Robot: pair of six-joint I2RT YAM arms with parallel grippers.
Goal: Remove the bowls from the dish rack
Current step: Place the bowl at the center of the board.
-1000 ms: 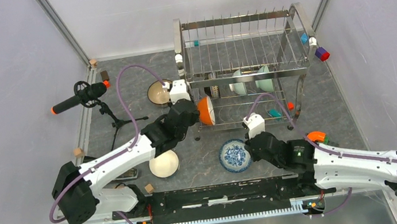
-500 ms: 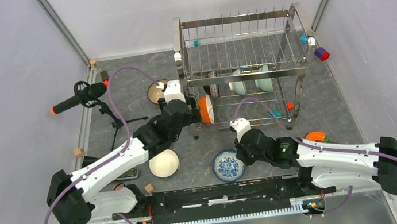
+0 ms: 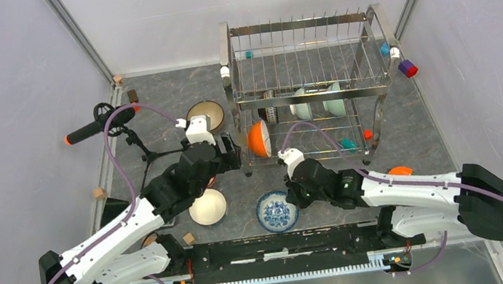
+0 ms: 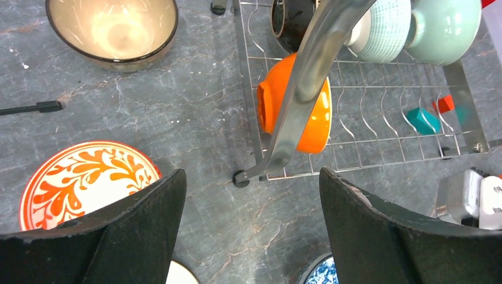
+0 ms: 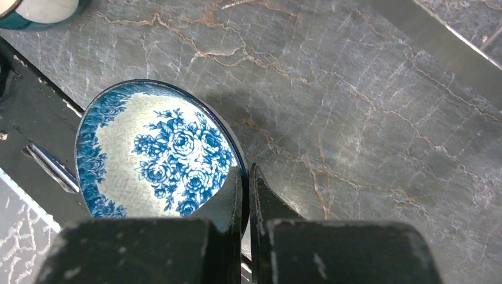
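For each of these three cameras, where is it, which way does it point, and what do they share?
Top external: fixed above and behind the arms, looking down on the dish rack; both arms show whole.
Left wrist: on the left arm, looking down at the orange bowl in the rack; its open jaws frame the bottom.
Right wrist: on the right arm, looking down at the blue-and-white bowl; its shut jaws pinch the rim.
Shared: top view also shows the orange bowl and blue-and-white bowl.
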